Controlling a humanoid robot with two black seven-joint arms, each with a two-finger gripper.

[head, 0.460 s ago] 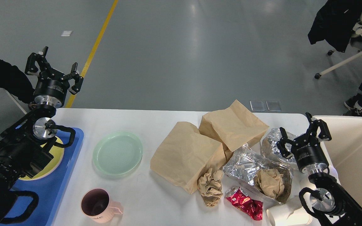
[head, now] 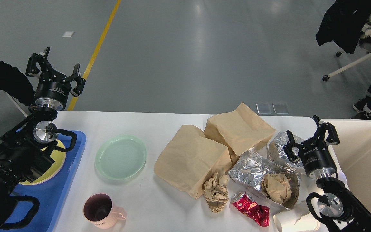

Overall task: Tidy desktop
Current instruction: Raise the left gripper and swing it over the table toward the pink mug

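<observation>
Your left hand (head: 55, 69) hangs spread and empty above the white surface (head: 159, 129); your right hand (head: 311, 138), also spread, hovers beside crumpled foil (head: 253, 167) and paper bags (head: 217, 145).

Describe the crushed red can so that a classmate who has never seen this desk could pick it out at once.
Start at the white desktop and go to its right half, where brown bags and foil are heaped. At the near edge of that heap, between a crumpled brown paper ball and a white paper cup, lies the can. It is the only shiny red thing there.
</observation>
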